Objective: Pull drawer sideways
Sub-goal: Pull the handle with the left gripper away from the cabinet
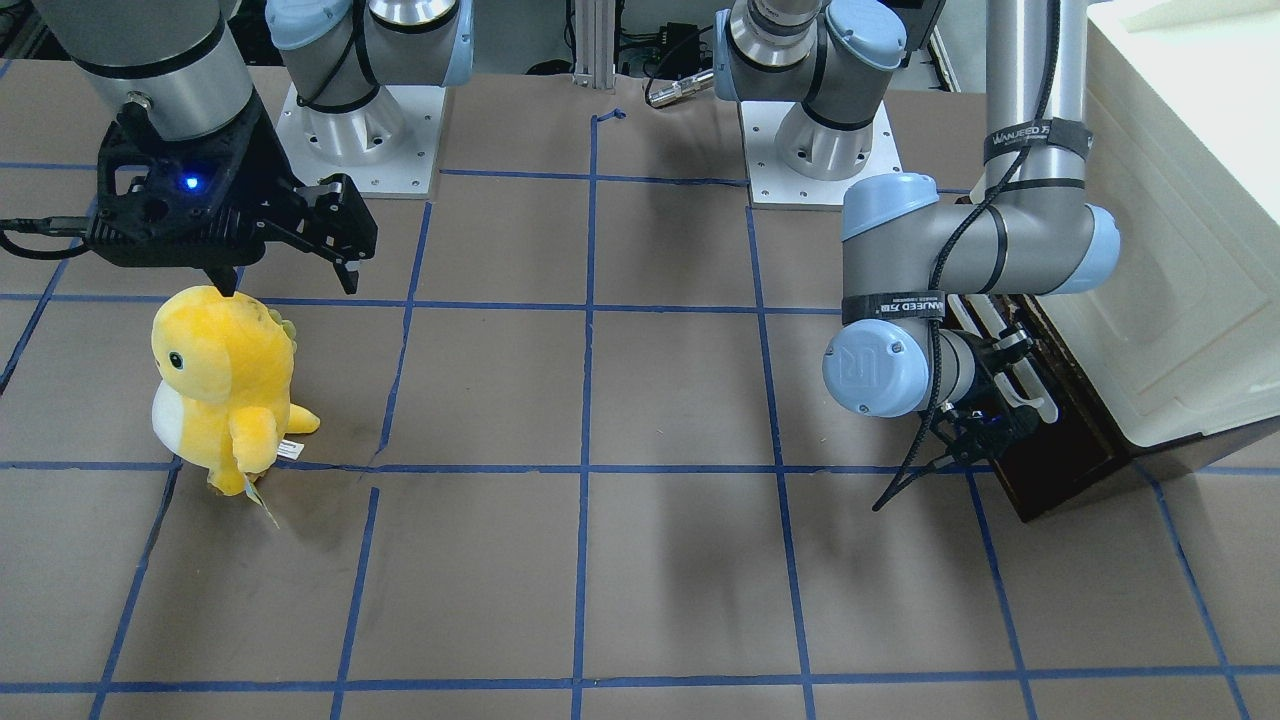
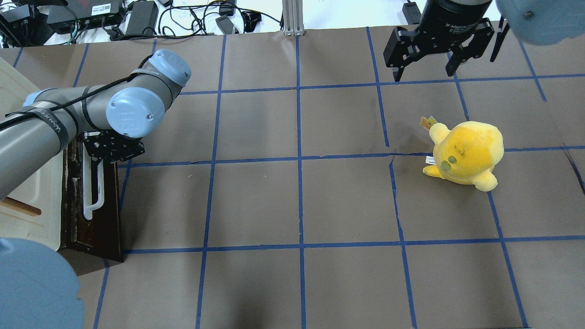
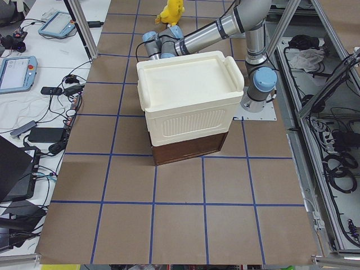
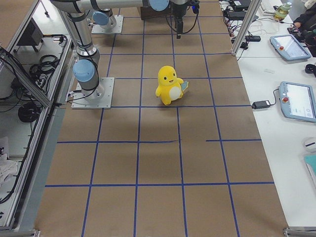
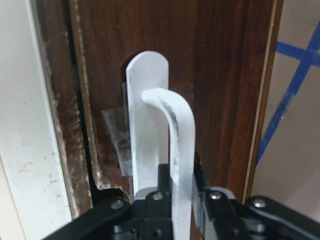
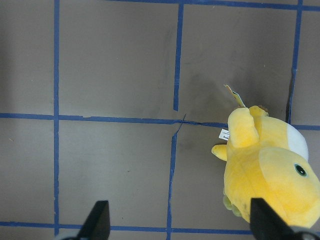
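Note:
The drawer's dark brown front panel [image 2: 107, 214] stands at the foot of the cream-white cabinet [image 2: 27, 201], at the table's left end. Its long white bar handle [image 2: 93, 192] runs along the panel. My left gripper [image 2: 112, 151] is shut on one end of that handle. In the left wrist view the fingers [image 5: 161, 182] clamp the white bar [image 5: 180, 150] against the brown panel [image 5: 225, 75]. A narrow dark gap shows between panel and cabinet. The front view also shows the panel [image 1: 1060, 440] and left gripper [image 1: 985, 420]. My right gripper [image 2: 425, 59] is open and empty, held high at the far right.
A yellow plush toy [image 2: 464, 153] stands on the brown, blue-taped table, below the right gripper [image 1: 288, 282], and shows in the right wrist view [image 6: 270, 170]. The cabinet [image 1: 1180, 250] fills the table's left end. Arm bases [image 1: 820, 150] stand at the robot's side.

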